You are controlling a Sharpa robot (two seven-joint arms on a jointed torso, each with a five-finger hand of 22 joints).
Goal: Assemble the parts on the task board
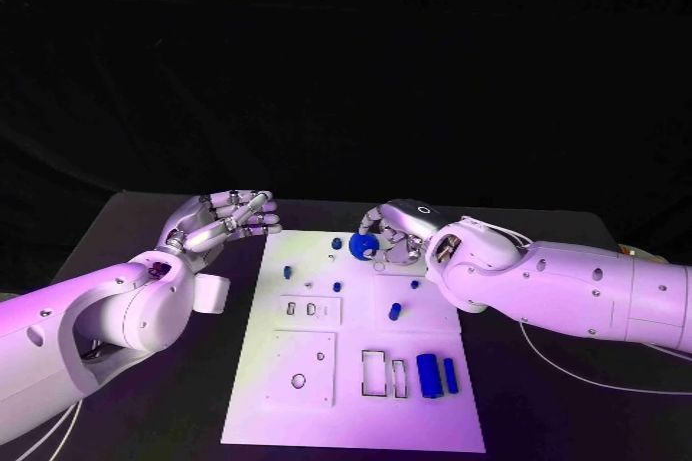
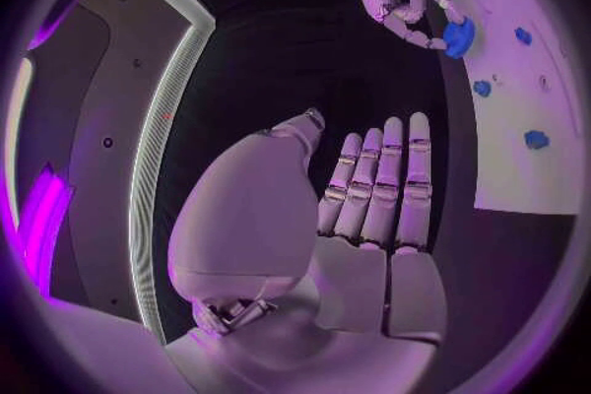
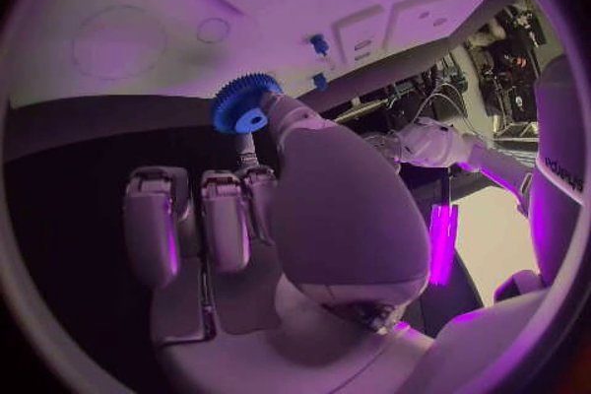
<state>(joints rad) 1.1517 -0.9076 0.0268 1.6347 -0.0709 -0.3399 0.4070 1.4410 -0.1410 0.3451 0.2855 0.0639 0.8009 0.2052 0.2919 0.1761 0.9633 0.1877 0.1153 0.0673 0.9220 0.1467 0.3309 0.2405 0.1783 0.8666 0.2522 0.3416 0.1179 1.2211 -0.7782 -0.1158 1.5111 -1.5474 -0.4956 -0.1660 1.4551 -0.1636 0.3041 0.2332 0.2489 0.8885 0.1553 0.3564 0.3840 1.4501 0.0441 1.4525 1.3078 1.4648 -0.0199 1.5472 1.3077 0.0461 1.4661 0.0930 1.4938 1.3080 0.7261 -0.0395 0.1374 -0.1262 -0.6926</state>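
The right hand (image 1: 400, 233) pinches a blue gear (image 1: 364, 246) between thumb and a finger, just above the top edge of the white board (image 1: 274, 401) at the frame's centre. The left hand (image 1: 221, 221) hovers at the board's upper left corner, holding nothing, fingers straight and close together. Two blue cylinders (image 1: 436, 374) lie side by side at the board's lower right, with small blue pegs (image 1: 394, 310) nearer its middle.
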